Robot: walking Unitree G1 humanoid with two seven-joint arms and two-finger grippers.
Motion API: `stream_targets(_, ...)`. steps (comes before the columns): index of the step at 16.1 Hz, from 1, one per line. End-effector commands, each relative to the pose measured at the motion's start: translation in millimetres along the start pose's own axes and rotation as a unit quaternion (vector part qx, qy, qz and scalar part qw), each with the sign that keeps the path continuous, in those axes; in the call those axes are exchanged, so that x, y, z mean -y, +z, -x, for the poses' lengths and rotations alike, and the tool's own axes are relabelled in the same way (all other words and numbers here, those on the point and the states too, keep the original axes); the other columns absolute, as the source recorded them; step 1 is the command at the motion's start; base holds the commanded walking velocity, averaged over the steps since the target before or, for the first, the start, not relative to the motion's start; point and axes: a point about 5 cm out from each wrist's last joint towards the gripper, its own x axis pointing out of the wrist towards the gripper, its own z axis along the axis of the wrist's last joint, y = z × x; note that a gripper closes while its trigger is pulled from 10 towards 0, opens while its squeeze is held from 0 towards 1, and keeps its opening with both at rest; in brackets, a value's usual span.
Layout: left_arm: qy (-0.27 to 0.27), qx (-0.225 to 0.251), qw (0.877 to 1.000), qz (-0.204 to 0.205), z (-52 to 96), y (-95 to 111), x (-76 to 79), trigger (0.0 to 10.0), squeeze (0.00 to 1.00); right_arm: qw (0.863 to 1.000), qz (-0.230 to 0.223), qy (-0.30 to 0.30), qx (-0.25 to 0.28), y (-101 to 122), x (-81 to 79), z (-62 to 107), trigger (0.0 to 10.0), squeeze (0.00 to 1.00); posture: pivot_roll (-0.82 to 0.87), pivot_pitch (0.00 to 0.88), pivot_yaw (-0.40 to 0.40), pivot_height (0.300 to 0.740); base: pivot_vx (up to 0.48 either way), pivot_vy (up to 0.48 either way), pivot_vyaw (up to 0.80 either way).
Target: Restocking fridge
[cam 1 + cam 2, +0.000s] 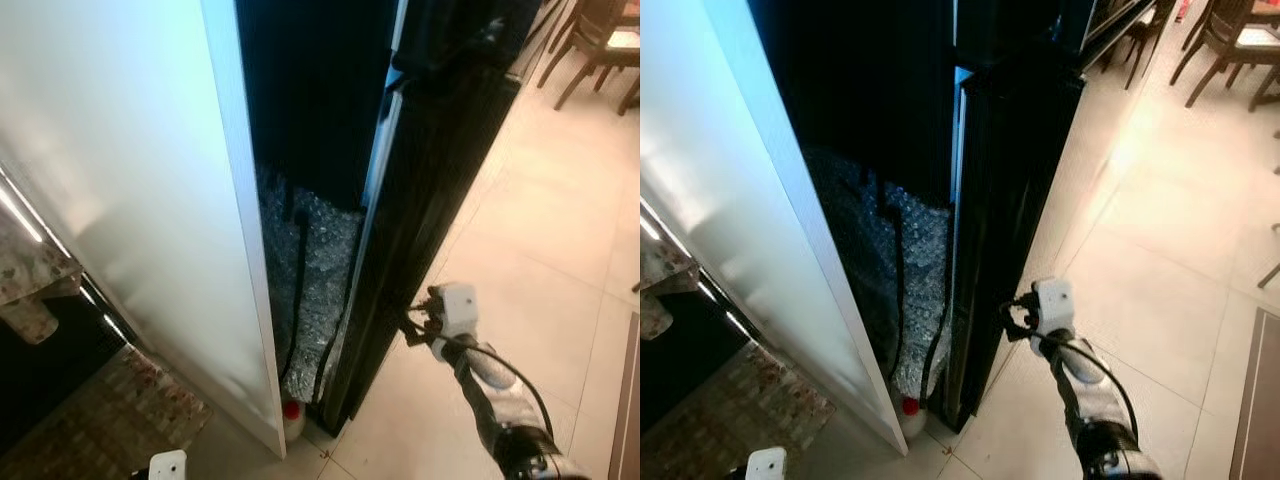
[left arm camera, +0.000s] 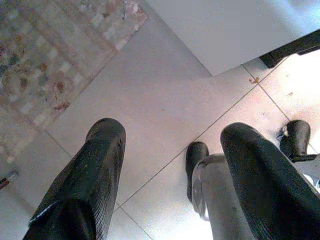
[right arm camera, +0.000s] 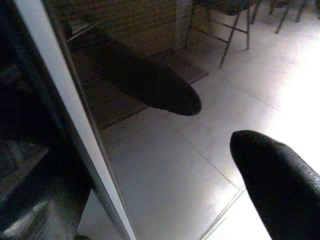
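Right tool point(image 1: 412, 318), nearest the head camera, sits raised beside the glossy black fridge point(image 1: 440, 150), close to its lower side; in the right wrist view its two black fingers point(image 3: 280, 185) stand apart with nothing between them. Left tool point(image 2: 165, 170) hangs low over the floor — fingers spread wide, empty. Pale floor tiles point(image 1: 540, 240) cover the room. A white panel point(image 1: 130, 200) stands left of the fridge, with bubble wrap point(image 1: 320, 270) and dark cables in the gap between them; a red-capped bottle point(image 1: 292, 418) stands at the gap's foot. A patterned rug point(image 1: 100, 420) lies lower left — wooden chairs point(image 1: 600, 45) upper right.
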Motion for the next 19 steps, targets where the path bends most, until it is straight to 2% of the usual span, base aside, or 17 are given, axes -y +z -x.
stream_targets(1, 0.0, -0.008, 1.0, -0.005, 1.0, -4.4, 0.0, 10.0, 0.0, 0.996, 0.017, 0.05, 0.072, 42.8, -9.5, -18.4, 10.0, 0.0, -0.1, 0.042, 0.029, 0.74, 0.0, 0.0, 0.0)
stream_targets(4, -0.002, -0.001, 1.0, -0.004, -0.5, 0.7, 3.2, 10.0, 0.0, 0.992, 0.01, 0.09, 0.087, 53.7, -16.6, -23.5, 10.0, 0.0, -0.1, 0.032, 0.032, 0.74, 0.0, 0.0, 0.0)
stream_targets(7, -0.002, 0.002, 1.0, -0.005, -1.0, 2.8, 3.1, 10.0, 0.0, 0.995, 0.012, 0.082, 0.063, 40.8, -17.9, -22.0, 10.0, 0.0, -0.1, 0.028, 0.031, 0.74, 0.0, 0.0, 0.0)
stream_targets(12, -0.001, 0.003, 1.0, -0.003, -0.7, 2.0, 3.2, 10.0, 0.0, 0.998, -0.023, 0.036, 0.054, 4.0, -9.0, 10.6, 10.0, 0.0, -0.1, 0.045, 0.024, 0.74, 0.0, 0.0, 0.0)
stream_targets(15, -0.002, 0.0, 1.0, -0.003, 0.2, -1.6, 4.3, 10.0, 0.0, 0.996, -0.046, -0.042, 0.068, -9.0, 0.7, 33.4, 10.0, 0.0, -0.1, 0.057, 0.019, 0.74, 0.0, 0.0, 0.0)
stream_targets(17, -0.002, -0.002, 1.0, -0.005, 0.6, -3.2, 4.4, 10.0, 0.0, 0.993, -0.06, -0.069, 0.072, -16.2, -2.5, 46.8, 10.0, 0.0, -0.1, 0.059, 0.019, 0.74, 0.0, 0.0, 0.0)
stream_targets(19, -0.003, -0.002, 1.0, -0.005, 0.6, -2.9, 4.8, 10.0, 0.0, 0.993, -0.081, -0.079, 0.022, -44.0, -9.1, 54.1, 10.0, 0.0, -0.1, 0.058, 0.019, 0.74, 0.0, 0.0, 0.0)
